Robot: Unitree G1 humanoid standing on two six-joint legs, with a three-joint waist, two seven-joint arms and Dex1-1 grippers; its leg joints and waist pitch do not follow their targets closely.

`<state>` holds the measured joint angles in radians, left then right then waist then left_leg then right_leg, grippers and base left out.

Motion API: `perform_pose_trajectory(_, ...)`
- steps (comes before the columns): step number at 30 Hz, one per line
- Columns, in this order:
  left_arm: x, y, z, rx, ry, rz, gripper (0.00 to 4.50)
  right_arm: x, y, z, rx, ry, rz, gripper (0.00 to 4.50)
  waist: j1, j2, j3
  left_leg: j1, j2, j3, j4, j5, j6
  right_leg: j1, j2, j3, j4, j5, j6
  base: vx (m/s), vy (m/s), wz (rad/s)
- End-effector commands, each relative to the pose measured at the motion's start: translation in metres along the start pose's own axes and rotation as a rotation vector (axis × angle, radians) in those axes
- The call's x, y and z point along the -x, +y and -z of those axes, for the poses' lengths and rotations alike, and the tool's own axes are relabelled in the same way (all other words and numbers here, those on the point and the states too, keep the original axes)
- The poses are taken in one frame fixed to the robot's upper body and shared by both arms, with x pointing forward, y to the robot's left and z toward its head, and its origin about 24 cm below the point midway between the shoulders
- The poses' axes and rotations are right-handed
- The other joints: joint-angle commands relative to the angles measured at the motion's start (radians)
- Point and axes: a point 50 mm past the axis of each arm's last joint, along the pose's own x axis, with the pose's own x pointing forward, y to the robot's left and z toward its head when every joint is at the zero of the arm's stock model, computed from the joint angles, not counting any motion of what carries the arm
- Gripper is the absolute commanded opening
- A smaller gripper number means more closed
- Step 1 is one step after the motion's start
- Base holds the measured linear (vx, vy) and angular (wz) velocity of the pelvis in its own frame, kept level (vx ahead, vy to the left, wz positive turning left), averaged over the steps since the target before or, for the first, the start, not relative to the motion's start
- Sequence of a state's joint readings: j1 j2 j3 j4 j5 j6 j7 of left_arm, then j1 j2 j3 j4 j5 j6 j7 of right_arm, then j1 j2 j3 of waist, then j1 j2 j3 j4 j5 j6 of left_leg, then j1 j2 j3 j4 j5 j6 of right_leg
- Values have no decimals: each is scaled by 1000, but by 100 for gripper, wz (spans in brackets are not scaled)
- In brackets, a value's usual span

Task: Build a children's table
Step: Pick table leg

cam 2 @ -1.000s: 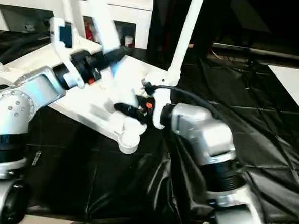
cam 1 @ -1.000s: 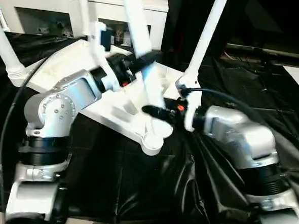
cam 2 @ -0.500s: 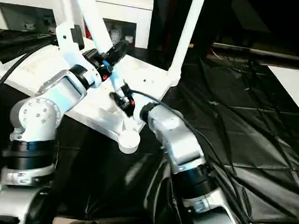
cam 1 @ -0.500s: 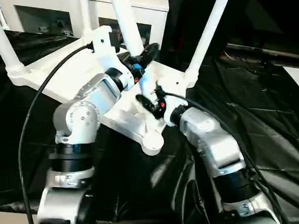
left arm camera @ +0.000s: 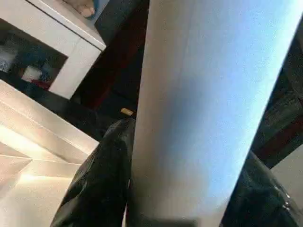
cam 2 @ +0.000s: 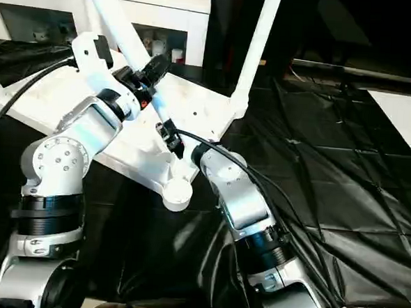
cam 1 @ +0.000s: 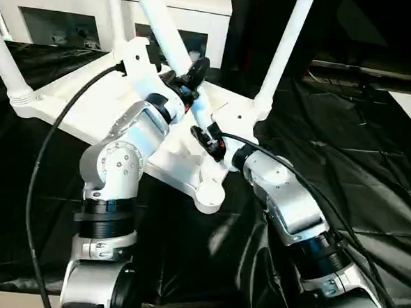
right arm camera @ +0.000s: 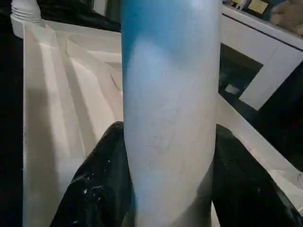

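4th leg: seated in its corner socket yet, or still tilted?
Tilted, seating unclear. The fourth leg leans steeply, unlike the upright leg; both end effectors, left and right, grip it, hiding its lower end above the tabletop.

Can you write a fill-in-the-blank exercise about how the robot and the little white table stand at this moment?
1. The tabletop lies upside down on a sheet coloured ____.
2. Both the left gripper and the right gripper are closed around the same slanting ____.
3. Apart from that one, ____ legs already stand up from corner sockets.
4. The corner socket nearest the robot has ____ leg in it.

Missing words: black; leg; three; no
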<state>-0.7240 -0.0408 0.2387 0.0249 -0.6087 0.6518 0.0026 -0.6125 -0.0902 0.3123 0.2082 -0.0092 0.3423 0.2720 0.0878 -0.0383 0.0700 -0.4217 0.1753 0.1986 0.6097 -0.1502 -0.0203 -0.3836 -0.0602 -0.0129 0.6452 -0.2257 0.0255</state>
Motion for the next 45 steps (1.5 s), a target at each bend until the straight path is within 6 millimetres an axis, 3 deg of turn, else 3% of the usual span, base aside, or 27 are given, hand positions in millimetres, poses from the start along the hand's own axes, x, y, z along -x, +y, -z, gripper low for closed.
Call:
perform_pose_trajectory(1,2,0,-2,11,-9,8,207,0,-9,-6,39,-38,43,188,-4,6,-78,47,49,-31,-74,-213,-90,23,-65,31,-77,-42,-131,0,0,0)
perform_pose_trajectory(2,2,-1,-2,12,-10,10,207,0,-9,-7,41,-44,36,188,-4,6,-79,48,49,-30,-73,-214,-90,22,-66,31,-77,-41,-132,0,0,0)
perform_pose_trajectory(4,2,-1,-3,8,-4,20,193,0,-8,-8,-3,-60,11,258,-4,8,-79,48,49,-31,-74,-218,-85,23,-64,31,-76,-36,-132,0,0,0)
perform_pose_trajectory(10,5,-1,-4,-45,36,78,185,1,-13,-11,-141,-75,-51,306,-3,10,-79,50,50,-31,-74,-212,-70,21,-62,30,-73,-21,-144,0,0,0)
perform_pose_trajectory(14,17,-9,-5,-198,172,308,184,10,-35,-14,-267,-24,-195,330,-2,12,-79,52,49,-31,-75,-207,-75,21,-61,29,-72,-33,-149,0,0,0)
perform_pose_trajectory(16,19,-11,-5,-218,193,346,184,11,-38,-13,-279,-10,-223,330,-1,15,-77,52,49,-29,-75,-206,-85,19,-61,29,-70,-38,-154,0,0,0)
perform_pose_trajectory(22,27,-17,-22,-321,251,555,184,37,-34,-1,-273,141,-533,330,6,10,-77,49,48,-27,-74,-178,-80,28,-65,30,-70,-28,-165,0,0,0)
perform_pose_trajectory(27,29,-17,-24,-340,275,593,183,40,-33,-3,-302,146,-561,330,2,13,-79,52,49,-27,-73,-186,-84,25,-67,29,-70,-52,-201,0,0,0)
perform_pose_trajectory(28,28,-15,-25,-350,282,592,183,43,-31,-4,-313,144,-588,330,4,19,-79,54,50,-27,-73,-190,-89,24,-68,29,-68,-53,-207,0,0,0)
perform_pose_trajectory(32,29,-16,-27,-343,297,640,183,46,-31,-5,-332,150,-619,330,5,20,-80,55,50,-27,-74,-194,-94,24,-67,28,-67,-45,-206,0,0,0)
perform_pose_trajectory(36,31,-16,-25,-353,322,682,183,47,-31,-5,-353,149,-610,296,6,20,-80,55,49,-28,-75,-198,-101,23,-66,27,-67,-48,-212,0,0,0)
perform_pose_trajectory(39,31,-17,-26,-353,327,696,183,47,-32,-4,-355,155,-607,267,5,26,-81,55,49,-28,-75,-203,-110,23,-66,27,-65,-36,-214,0,0,0)
perform_pose_trajectory(45,31,-16,-28,-335,322,714,183,49,-28,-1,-353,172,-608,220,5,20,-82,54,48,-27,-73,-195,-107,26,-67,27,-64,-22,-216,0,0,0)
